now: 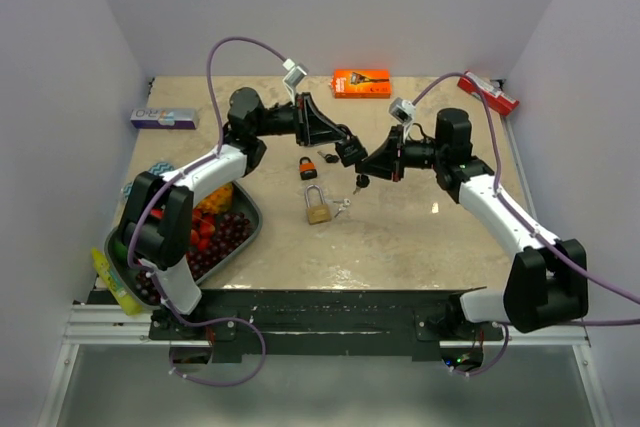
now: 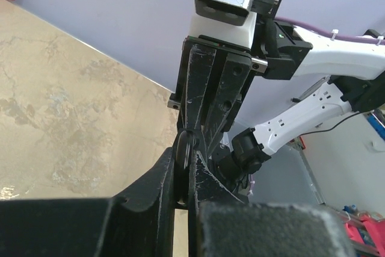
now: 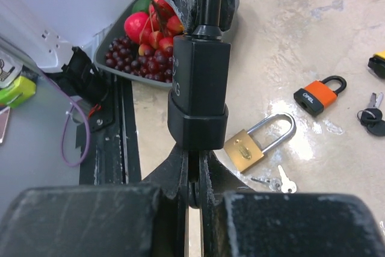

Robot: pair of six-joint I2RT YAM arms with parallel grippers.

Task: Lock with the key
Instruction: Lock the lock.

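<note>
A black padlock (image 3: 198,88) hangs in the air between my two grippers, seen in the top view (image 1: 356,154) above the table's middle. My left gripper (image 1: 341,131) is shut on its shackle end from the left; the left wrist view shows the jaws (image 2: 184,167) closed on a dark rounded part. My right gripper (image 1: 374,163) is shut on a black-headed key (image 3: 194,180) that sits at the padlock's lower end, with the jaws (image 3: 192,176) right below the lock body. A second black key (image 1: 361,183) dangles under the grippers.
On the table lie a brass padlock (image 3: 258,142) with small silver keys (image 3: 280,180), an orange padlock (image 3: 317,94) and black keys (image 3: 373,115). A grey bowl of fruit (image 1: 248,232) stands at the left. An orange box (image 1: 361,82) lies at the back.
</note>
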